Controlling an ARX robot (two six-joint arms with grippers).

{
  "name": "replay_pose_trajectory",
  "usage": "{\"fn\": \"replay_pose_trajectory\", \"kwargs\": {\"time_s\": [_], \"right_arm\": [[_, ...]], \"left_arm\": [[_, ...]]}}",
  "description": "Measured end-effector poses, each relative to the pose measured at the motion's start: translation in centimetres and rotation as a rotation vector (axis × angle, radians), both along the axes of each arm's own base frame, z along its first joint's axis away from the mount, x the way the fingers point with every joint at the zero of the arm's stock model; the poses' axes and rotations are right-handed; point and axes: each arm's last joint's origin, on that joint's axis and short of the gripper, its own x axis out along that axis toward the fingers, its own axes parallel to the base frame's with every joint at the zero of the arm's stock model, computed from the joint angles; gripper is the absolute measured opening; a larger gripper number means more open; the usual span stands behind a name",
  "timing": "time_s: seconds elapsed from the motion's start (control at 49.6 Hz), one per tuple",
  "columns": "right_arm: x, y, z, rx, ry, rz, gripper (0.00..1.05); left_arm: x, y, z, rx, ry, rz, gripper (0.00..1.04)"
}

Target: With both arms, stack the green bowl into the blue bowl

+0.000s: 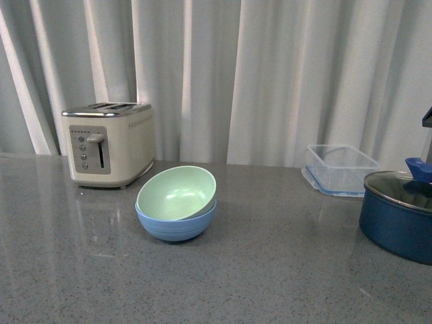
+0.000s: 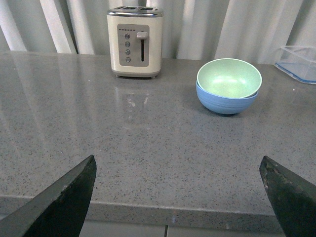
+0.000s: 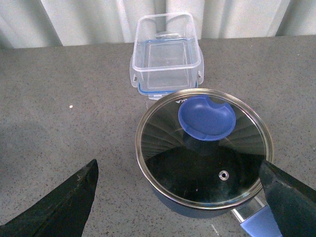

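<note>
The pale green bowl (image 1: pixel 177 193) sits tilted inside the light blue bowl (image 1: pixel 177 227) on the grey counter, in front of the toaster. The left wrist view shows the same pair, green bowl (image 2: pixel 229 77) nested in blue bowl (image 2: pixel 226 102), far from my left gripper (image 2: pixel 177 170), which hangs open over the counter's front edge with nothing between its fingers. My right gripper (image 3: pixel 178 173) is open above the navy pot's glass lid (image 3: pixel 204 145), holding nothing. Only a bit of my right gripper appears in the front view.
A cream toaster (image 1: pixel 109 143) stands at the back left. A clear plastic container (image 1: pixel 339 169) sits at the back right, and the dark navy pot (image 1: pixel 399 214) with its blue knob stands at the right edge. White curtains hang behind the counter.
</note>
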Motion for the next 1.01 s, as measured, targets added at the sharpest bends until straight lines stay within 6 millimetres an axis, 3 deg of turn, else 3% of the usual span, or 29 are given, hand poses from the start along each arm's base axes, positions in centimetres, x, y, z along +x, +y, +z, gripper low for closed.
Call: {"fn": "replay_pose_trajectory", "kwargs": {"time_s": [0.061, 0.121, 0.222, 0.484, 0.645, 1.008], "right_arm": [[-0.1, 0.0, -0.1, -0.006, -0.005, 0.006, 0.94], [-0.7, 0.3, -1.3, -0.035, -0.185, 0.025, 0.82], [-4.4, 1.4, -3.7, -0.062, -0.362, 0.023, 0.57], [-11.1, 1.7, -8.3, -0.073, -0.359, 0.032, 0.0], [-14.1, 1.7, -9.9, -0.071, -0.362, 0.031, 0.01], [-17.7, 1.7, -11.6, -0.071, -0.359, 0.032, 0.01]], "left_arm": [[0.0, 0.0, 0.0, 0.0, 0.0, 0.0, 0.98], [0.0, 0.0, 0.0, 0.0, 0.0, 0.001, 0.98], [0.0, 0.0, 0.0, 0.0, 0.0, 0.0, 0.98], [0.0, 0.0, 0.0, 0.0, 0.0, 0.0, 0.98], [0.0, 0.0, 0.0, 0.0, 0.0, 0.0, 0.98], [0.0, 0.0, 0.0, 0.0, 0.0, 0.0, 0.98]]}}
